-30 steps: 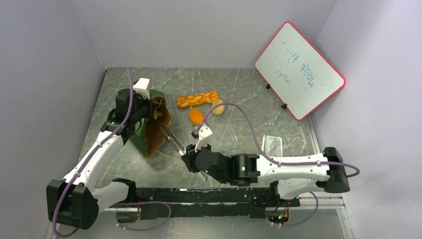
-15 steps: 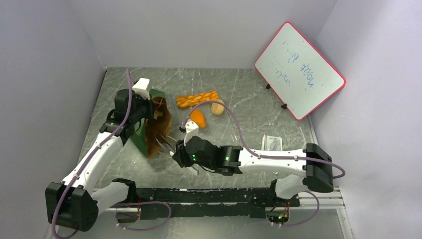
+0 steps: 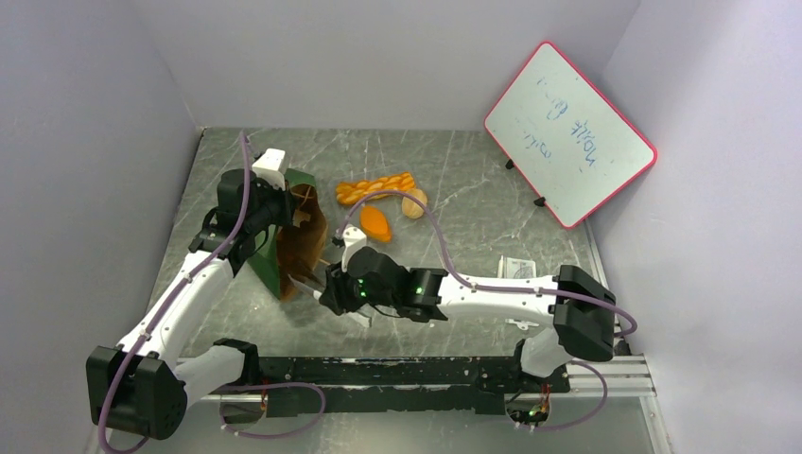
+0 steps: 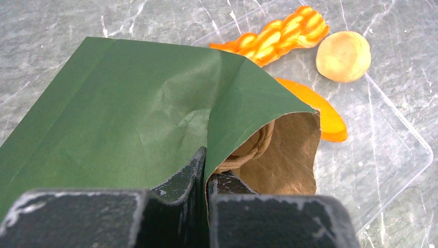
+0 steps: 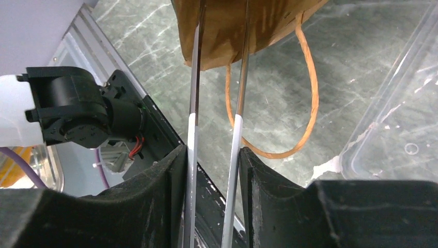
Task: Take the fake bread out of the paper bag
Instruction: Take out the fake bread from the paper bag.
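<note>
The dark green paper bag [image 3: 284, 253] lies tilted with its brown mouth facing right. My left gripper [image 3: 282, 203] is shut on the bag's upper rim [image 4: 206, 170]. My right gripper [image 3: 329, 288] holds metal tongs [image 5: 193, 103], and their two thin arms reach into the bag's brown mouth [image 5: 232, 31]. A tan loop handle [image 5: 310, 98] hangs below the mouth. Outside the bag lie a braided loaf [image 3: 375, 187], an orange oval roll [image 3: 375, 223] and a pale round bun [image 3: 414, 202]. Any bread inside the bag is hidden.
A clear plastic tray [image 4: 397, 150] lies under the three breads, right of the bag. A red-framed whiteboard [image 3: 567, 132] leans at the back right. A small printed packet [image 3: 518, 271] lies on the right. Grey walls close three sides, and a black rail [image 3: 397, 374] runs along the front.
My right arm has swung left toward the bag, and the tongs' tips have gone into its mouth. The left gripper and the bag have stayed in place.
</note>
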